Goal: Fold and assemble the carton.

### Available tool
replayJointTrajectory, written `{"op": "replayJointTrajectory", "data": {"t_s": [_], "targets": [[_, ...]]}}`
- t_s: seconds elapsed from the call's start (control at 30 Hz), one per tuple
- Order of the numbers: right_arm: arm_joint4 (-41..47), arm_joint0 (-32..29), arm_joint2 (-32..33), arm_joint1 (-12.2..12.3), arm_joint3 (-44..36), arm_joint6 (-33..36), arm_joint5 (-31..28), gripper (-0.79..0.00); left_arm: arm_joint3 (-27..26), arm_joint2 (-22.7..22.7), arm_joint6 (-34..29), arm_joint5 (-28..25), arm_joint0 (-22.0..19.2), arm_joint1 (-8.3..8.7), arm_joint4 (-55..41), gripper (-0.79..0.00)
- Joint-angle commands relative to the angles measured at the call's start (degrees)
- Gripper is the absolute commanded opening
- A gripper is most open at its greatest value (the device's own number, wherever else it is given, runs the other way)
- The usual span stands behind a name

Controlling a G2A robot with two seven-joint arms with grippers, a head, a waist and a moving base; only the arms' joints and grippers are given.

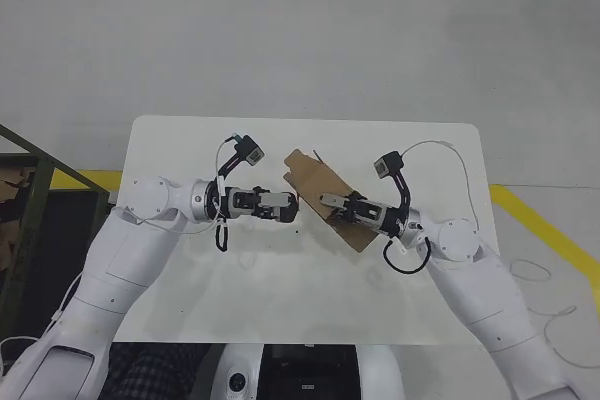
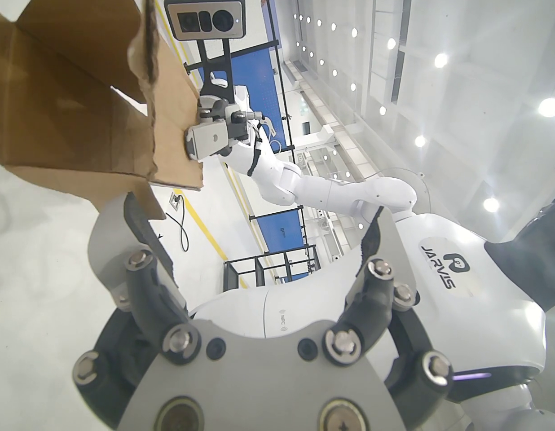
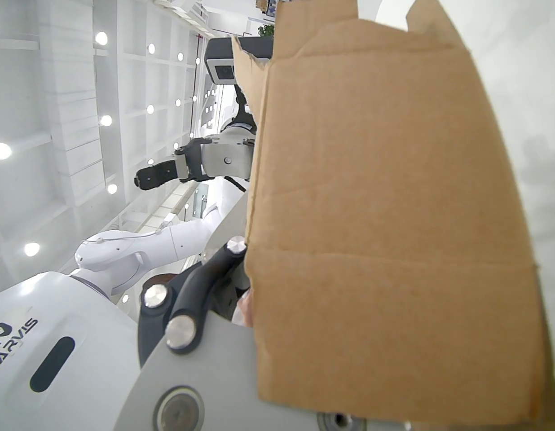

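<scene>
A brown cardboard carton [image 1: 310, 182], partly unfolded with its flaps loose, is held above the middle of the white table [image 1: 180, 290]. My right gripper [image 1: 333, 204] is shut on one of its panels; the left wrist view shows that grip [image 2: 209, 136] at the panel's edge. In the right wrist view the carton [image 3: 385, 226] covers most of the gripper, leaving one finger [image 3: 210, 271] showing beside it. My left gripper [image 1: 288, 204] is open just left of the carton. Its fingertips [image 2: 140, 222] are spread wide, with a corner of a carton [image 2: 80, 105] flap close to one of them.
The tabletop around both arms is bare white. Left of the table a dark metal rack [image 1: 5, 230] holds flat cardboard. Yellow floor lines [image 1: 540, 225] run past the table on both sides.
</scene>
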Motion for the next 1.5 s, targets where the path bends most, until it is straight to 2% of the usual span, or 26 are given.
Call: {"op": "replayJointTrajectory", "data": {"t_s": [0.0,0.17,0.37,0.73,1.0,1.47], "targets": [[-0.1,0.2,0.6,0.1,0.3,0.2,-0.2,-0.785,-0.1,-0.5,-0.3,0.0,0.3,0.12,0.0,0.0],[0.0,0.8,1.7,0.4,0.9,3.5,-1.7,-0.785,1.1,-2.7,-0.4,0.0,1.0,0.57,-0.1,0.0],[3.5,1.5,2.9,0.9,1.6,12.8,-5.0,-0.785,4.1,-4.4,0.0,0.4,1.0,0.96,0.8,0.0],[8.7,2.5,2.0,1.2,0.8,24.7,-6.8,-0.785,6.6,-3.3,2.2,0.0,0.6,0.78,3.0,0.0],[9.0,2.9,-0.8,0.7,1.6,24.4,-7.0,-0.785,5.4,-1.7,4.5,0.3,0.2,0.13,0.5,0.0],[9.0,3.7,-2.3,0.2,3.4,23.5,-7.8,-0.785,1.8,-3.3,0.2,2.2,1.5,0.36,-4.9,0.0]]}}
